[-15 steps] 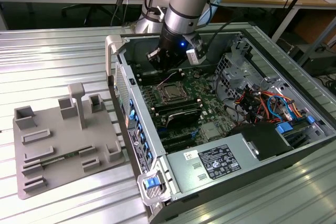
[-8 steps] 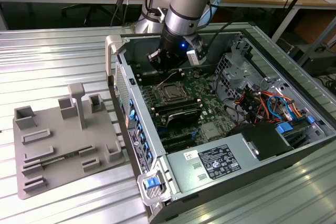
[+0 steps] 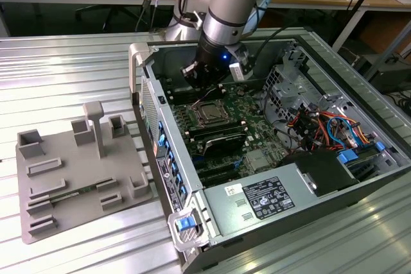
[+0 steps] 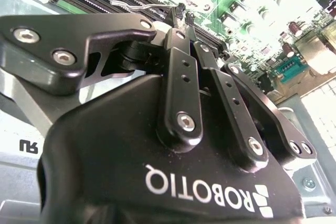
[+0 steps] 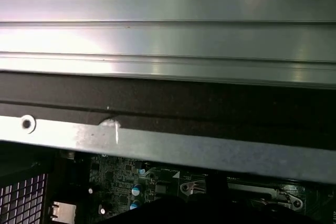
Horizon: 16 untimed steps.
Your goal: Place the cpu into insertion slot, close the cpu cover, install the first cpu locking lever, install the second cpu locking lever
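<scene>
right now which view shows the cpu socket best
The exterior view: the insertion slot sits in full on the motherboard, just below the gripper. The second wrist view catches a corner of its silver frame and a wire lever past the gripper's links. The first wrist view shows board edge, socket unclear.
</scene>
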Motion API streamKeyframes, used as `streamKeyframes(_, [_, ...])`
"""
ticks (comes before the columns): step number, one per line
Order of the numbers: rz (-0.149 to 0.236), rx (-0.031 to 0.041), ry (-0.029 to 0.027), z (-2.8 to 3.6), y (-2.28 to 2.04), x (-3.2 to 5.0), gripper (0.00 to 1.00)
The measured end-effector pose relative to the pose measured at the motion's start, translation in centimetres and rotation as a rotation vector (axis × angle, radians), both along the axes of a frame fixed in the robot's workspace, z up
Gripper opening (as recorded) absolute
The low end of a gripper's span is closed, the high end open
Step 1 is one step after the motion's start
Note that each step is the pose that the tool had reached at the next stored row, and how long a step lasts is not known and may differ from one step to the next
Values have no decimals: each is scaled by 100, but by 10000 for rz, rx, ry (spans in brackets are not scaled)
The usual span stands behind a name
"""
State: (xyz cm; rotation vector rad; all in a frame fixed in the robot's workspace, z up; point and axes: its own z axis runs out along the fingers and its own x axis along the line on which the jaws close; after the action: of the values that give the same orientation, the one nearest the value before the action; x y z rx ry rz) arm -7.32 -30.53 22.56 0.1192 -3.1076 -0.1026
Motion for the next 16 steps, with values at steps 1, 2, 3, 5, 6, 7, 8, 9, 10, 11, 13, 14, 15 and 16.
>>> streamKeyframes(1, [43, -4, 0, -3, 0, 0, 11])
streamKeyframes(2, [117, -8, -1, -9, 0, 2, 11])
streamKeyframes(3, [149, -10, 0, -11, 0, 5, 11])
streamKeyframes(5, [198, -10, -1, -21, 6, 21, 11])
streamKeyframes(6, [211, -10, 0, -24, 10, 30, 11])
streamKeyframes(7, [231, -12, -1, -29, 15, 46, 11])
streamKeyframes(8, [242, -15, 0, -30, 18, 56, 11])
streamKeyframes(9, [251, -18, 0, -33, 19, 67, 11])
streamKeyframes(10, [262, -28, -1, -39, 19, 83, 11])
streamKeyframes(11, [271, -37, 0, -42, 19, 94, 11])
streamKeyframes(13, [290, -52, 1, -51, 20, 117, 11])
streamKeyframes(14, [302, -60, 1, -57, 20, 131, 11])
streamKeyframes(15, [311, -66, 1, -61, 20, 142, 11])
streamKeyframes(16, [326, -75, 1, -67, 20, 156, 11])
